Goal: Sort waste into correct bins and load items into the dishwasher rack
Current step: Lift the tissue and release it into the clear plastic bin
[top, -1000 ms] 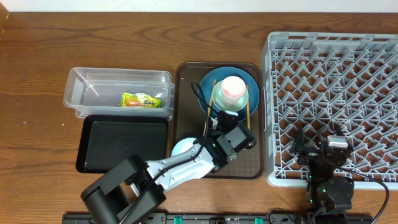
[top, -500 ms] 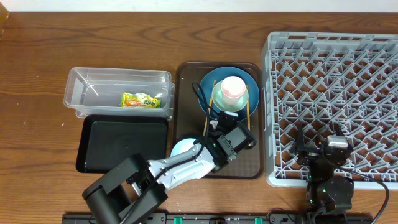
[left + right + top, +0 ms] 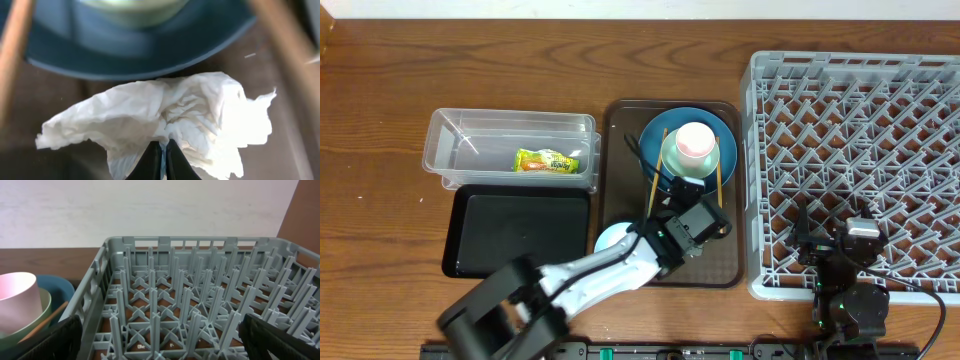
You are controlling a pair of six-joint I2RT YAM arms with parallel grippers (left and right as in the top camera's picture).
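Observation:
In the left wrist view my left gripper (image 3: 162,146) is shut on a crumpled white napkin (image 3: 195,112), which lies on the brown serving tray (image 3: 620,170) just in front of the dark-blue plate (image 3: 125,55). Overhead, the left gripper (image 3: 682,200) covers the napkin. The plate (image 3: 725,135) carries a pale-green bowl (image 3: 672,162) with a white-pink cup (image 3: 695,140) in it, and two chopsticks (image 3: 658,165) lie across it. A light-blue bowl (image 3: 608,238) sits at the tray's front left. My right gripper (image 3: 160,337) stands open over the grey rack (image 3: 860,120).
A yellow-green snack wrapper (image 3: 546,160) lies in the clear tub (image 3: 510,125) at the left. The shallow black tray (image 3: 520,232) sits in front of the tub. The rack's upright pegs (image 3: 200,290) fill the right side of the table.
My left gripper has closed onto the napkin. The left arm has shifted only slightly. The right arm has not moved.

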